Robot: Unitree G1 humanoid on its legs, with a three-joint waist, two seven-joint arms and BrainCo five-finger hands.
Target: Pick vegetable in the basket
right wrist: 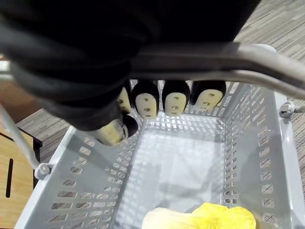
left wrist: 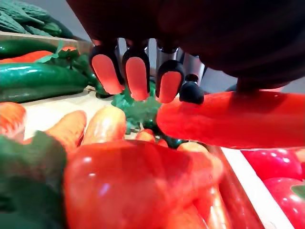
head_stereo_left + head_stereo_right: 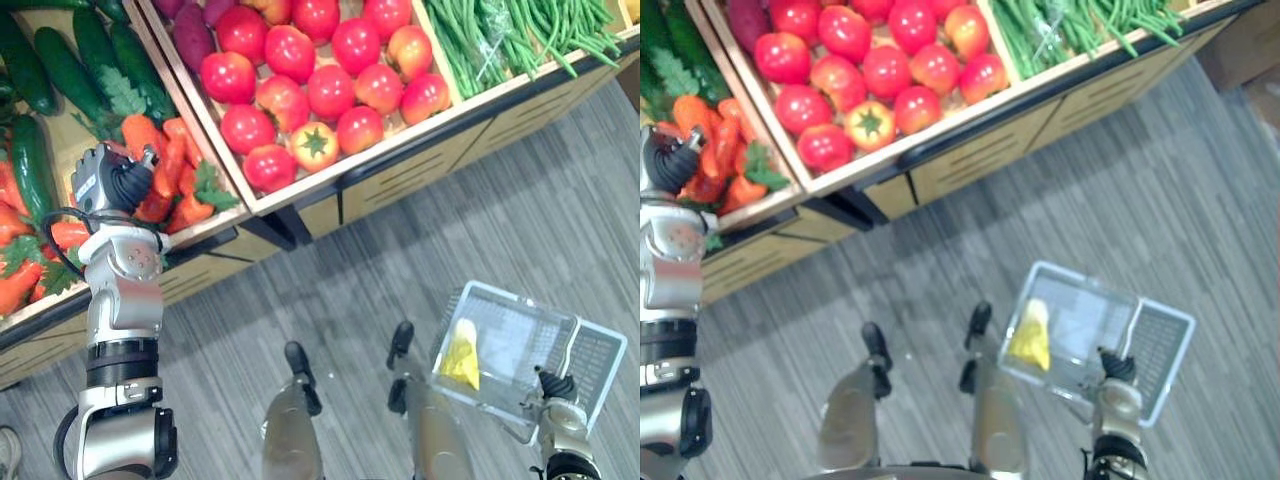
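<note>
My left hand (image 3: pixel 112 182) is down in the carrot bin, over a heap of orange carrots (image 3: pixel 172 172) with green tops. In the left wrist view its fingers (image 2: pixel 136 76) are curled with nothing in them, and one long carrot (image 2: pixel 228 119) lies beyond their tips, above the other carrots. A grey plastic basket (image 3: pixel 520 305) hangs low at my right, over the floor. My right hand (image 3: pixel 553 385) is shut on its handle (image 1: pixel 214 62), fingers (image 1: pixel 174 102) hooked under the bar. A yellow vegetable (image 3: pixel 462 355) lies in the basket's bottom.
The wooden stand has compartments: cucumbers (image 3: pixel 70 70) behind the carrots, red tomatoes (image 3: pixel 310 80) in the middle, purple sweet potatoes (image 3: pixel 190 35) behind them, green beans (image 3: pixel 510 35) at the right. A wooden divider (image 3: pixel 200 120) separates carrots from tomatoes. Grey plank floor (image 3: pixel 500 200) lies below.
</note>
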